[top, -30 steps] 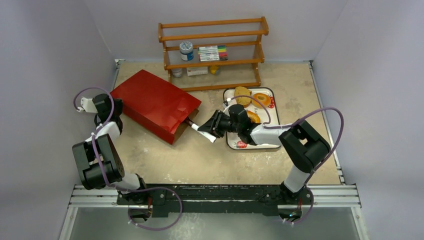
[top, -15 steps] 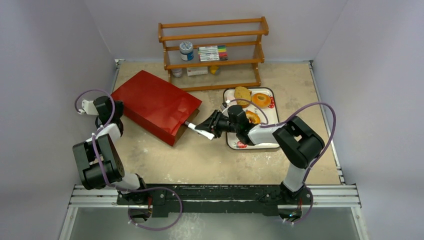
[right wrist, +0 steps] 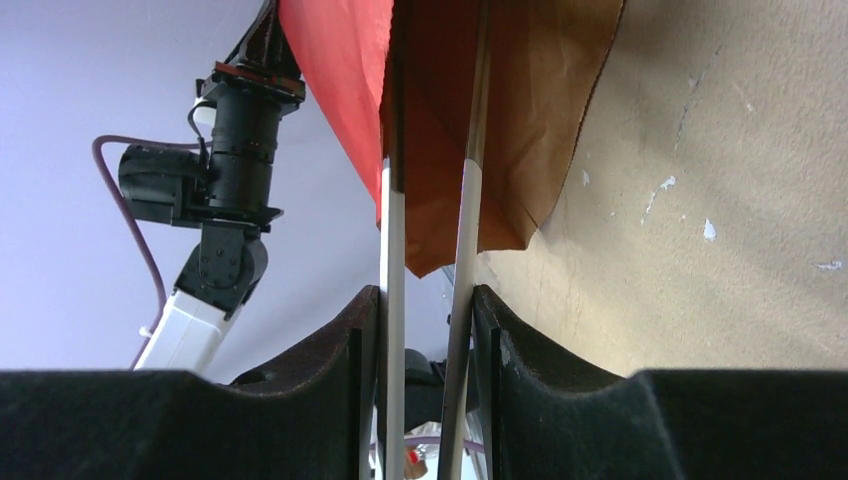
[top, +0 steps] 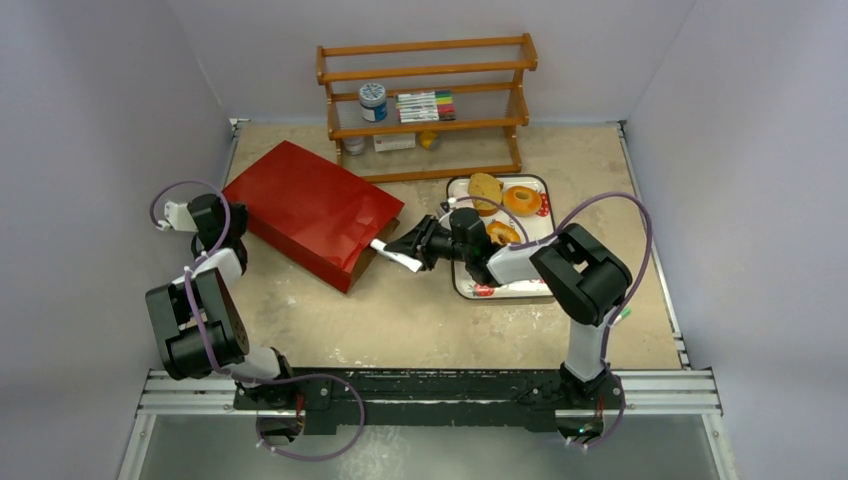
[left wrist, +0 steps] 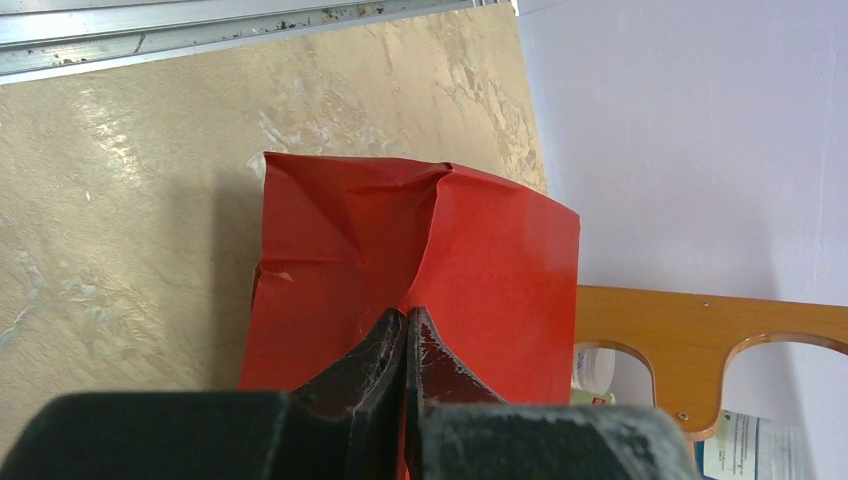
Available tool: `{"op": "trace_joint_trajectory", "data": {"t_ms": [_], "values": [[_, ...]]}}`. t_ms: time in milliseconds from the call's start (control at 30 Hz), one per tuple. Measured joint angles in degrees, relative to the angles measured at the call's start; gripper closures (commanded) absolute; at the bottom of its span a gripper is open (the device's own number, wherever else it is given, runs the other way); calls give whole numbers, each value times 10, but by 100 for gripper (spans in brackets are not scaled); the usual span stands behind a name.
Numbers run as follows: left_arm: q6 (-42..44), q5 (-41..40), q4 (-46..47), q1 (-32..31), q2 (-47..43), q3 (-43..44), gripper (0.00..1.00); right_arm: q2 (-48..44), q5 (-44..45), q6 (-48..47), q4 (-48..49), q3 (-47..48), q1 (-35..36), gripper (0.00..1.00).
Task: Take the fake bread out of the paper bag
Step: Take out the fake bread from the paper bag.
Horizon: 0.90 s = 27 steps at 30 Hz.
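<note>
The right gripper (right wrist: 428,296) is clenched on a pair of white tongs (right wrist: 394,230), whose two arms reach into the brown mouth of the paper bag (top: 310,210). The bag lies on its side on the table (top: 420,310), just left of the tray (top: 510,286) holding fake bread (top: 485,188). At the bag's closed end the left gripper (left wrist: 405,320) is pinched tight on the red paper.

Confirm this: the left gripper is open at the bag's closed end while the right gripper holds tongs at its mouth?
Not open: the left wrist view shows the left gripper shut, pinching the paper bag. The rest stands.
</note>
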Motion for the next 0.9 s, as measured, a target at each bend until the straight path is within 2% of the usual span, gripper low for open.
{"op": "trace_joint_trajectory", "data": {"t_ms": [733,833,900], "values": [[-6,2,14,0,0,-5,100,86,9,14,37,61,22,60],[-9,2,18,0,0,-5,100,107,9,17,46,80,25,63],[-9,2,20,0,0,-5,100,116,10,19,51,89,26,71]]}}
